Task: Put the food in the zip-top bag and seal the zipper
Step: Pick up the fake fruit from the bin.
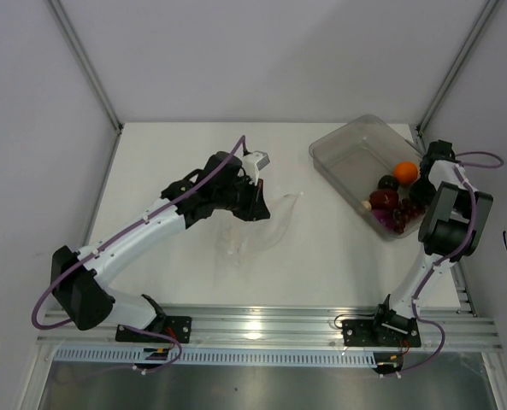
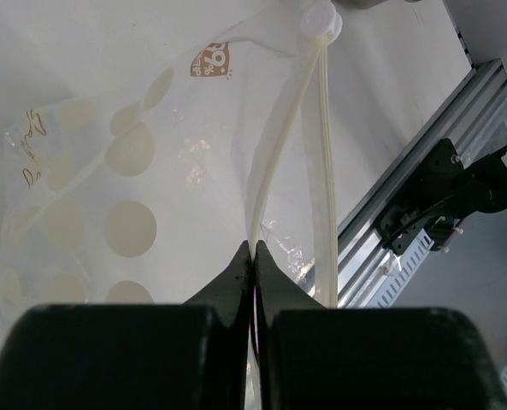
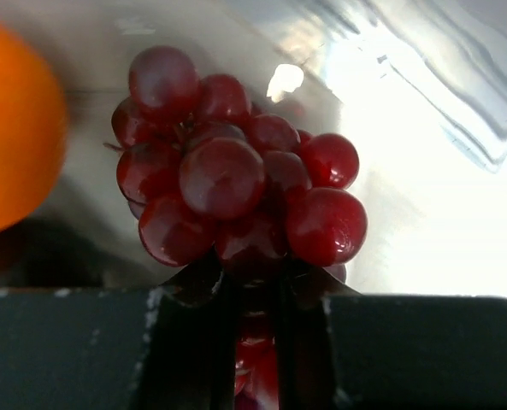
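Observation:
The zip-top bag lies clear and crinkled mid-table; the left wrist view shows cream dots on it. My left gripper is shut on one strip of the zipper, and the other strip runs apart from it, so the mouth gapes. The food sits in a clear bin: an orange ball, a dark plum-like ball, a purple-red ball and the grapes. My right gripper is inside the bin, its fingers closed on the near end of the grapes, beside the orange ball.
The bin's clear walls stand close around my right gripper. An aluminium rail carrying both arm bases runs along the table's near edge. Grey walls and frame posts bound the table at the sides and back.

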{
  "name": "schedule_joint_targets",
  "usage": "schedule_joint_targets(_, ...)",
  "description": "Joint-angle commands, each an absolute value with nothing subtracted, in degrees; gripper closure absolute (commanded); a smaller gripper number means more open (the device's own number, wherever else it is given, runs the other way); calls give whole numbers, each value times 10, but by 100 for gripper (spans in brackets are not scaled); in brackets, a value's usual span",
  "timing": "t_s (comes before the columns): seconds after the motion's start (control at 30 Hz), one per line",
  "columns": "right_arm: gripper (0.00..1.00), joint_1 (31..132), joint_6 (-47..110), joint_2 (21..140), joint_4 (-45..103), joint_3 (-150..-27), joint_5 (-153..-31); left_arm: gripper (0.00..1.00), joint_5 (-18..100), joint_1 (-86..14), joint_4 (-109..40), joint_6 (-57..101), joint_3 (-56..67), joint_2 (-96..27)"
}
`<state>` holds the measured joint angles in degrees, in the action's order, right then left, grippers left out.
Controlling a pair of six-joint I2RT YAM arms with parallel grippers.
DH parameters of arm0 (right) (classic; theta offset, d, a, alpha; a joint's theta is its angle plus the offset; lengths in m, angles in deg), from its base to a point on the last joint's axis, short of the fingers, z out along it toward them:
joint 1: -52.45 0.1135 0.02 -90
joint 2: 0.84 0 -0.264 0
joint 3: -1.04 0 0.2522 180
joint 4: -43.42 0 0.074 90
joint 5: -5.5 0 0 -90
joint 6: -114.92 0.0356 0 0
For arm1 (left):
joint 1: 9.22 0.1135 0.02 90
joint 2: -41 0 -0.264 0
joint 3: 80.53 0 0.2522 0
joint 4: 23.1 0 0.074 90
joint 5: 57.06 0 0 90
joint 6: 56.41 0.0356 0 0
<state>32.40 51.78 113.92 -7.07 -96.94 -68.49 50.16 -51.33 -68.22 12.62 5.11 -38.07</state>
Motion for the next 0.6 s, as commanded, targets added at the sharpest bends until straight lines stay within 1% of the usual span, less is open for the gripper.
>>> schedule_joint_targets(0.0,95,332,529,1065,-74,-975,-712,99,514,-505,-679,130,64,-380)
schedule_joint_targets(0.07,96,336,528,1043,-74,-977,-727,99,518,-504,-678,130,66,-379)
schedule_joint_targets(0.13,100,338,525,1016,-81,-981,-737,99,518,-504,-677,129,67,-380)
schedule_joint_targets(0.37,100,369,512,941,-103,-1000,-754,100,519,-501,-680,130,73,-394)
schedule_joint_targets(0.57,100,448,497,863,-115,-1009,-768,99,555,-493,-695,131,103,-416)
